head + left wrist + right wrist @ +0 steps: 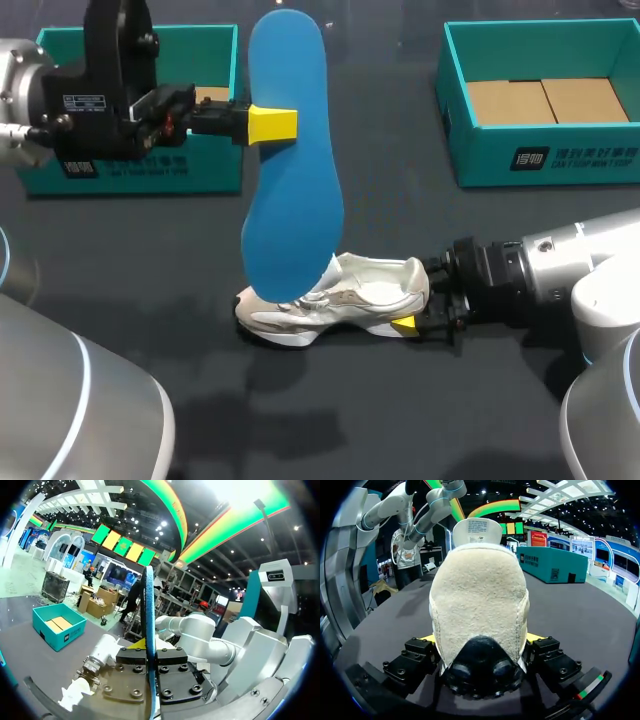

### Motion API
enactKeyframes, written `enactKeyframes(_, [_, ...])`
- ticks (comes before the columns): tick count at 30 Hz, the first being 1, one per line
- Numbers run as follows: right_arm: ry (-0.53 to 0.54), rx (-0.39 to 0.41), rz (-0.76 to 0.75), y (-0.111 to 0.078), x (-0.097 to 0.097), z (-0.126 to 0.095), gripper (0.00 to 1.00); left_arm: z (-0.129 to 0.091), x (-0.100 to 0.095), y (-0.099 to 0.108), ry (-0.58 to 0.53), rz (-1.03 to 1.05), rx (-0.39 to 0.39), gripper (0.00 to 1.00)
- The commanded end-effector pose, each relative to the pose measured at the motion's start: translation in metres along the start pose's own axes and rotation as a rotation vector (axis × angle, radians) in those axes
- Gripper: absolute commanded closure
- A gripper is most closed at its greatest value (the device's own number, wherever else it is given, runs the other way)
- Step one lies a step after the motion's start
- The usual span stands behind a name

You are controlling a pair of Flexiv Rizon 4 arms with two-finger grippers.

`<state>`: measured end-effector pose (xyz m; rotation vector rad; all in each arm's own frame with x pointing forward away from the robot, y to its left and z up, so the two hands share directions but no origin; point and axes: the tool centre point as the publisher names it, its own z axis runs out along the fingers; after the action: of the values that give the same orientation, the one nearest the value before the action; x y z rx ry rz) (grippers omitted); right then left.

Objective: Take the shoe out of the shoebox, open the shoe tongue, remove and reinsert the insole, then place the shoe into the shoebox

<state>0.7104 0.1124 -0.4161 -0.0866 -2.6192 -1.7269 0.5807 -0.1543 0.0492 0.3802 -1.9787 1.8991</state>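
Observation:
A white shoe (340,298) lies on the dark table near the middle, toe pointing left. My right gripper (415,297) is at its heel. In the right wrist view the cream heel (479,605) fills the space between the two fingers, which press it from both sides. High over the table, my left gripper (272,123) is shut on a long blue insole (290,190). The insole hangs upright, its lower end just above the shoe's front. In the left wrist view the insole (149,615) shows edge-on, clamped in my left gripper (151,649).
Two open teal shoeboxes stand at the back: one at the left (215,60) behind my left arm, one at the right (545,150) with a brown cardboard floor. The right box (57,626) also shows in the left wrist view.

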Motion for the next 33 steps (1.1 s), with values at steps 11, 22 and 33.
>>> enactKeyframes(11, [0.014,0.119,0.011,-0.004,0.006,-0.035,0.0,0.001,0.0,-0.001,0.001,0.0,0.0,1.0])
enactKeyframes(22, [0.059,0.321,0.032,0.006,0.009,-0.066,0.0,0.001,0.0,-0.001,0.001,0.0,0.0,1.0])
enactKeyframes(33, [0.023,0.684,0.107,0.034,0.01,-0.084,0.0,0.001,0.0,-0.001,0.001,0.0,0.0,1.0])
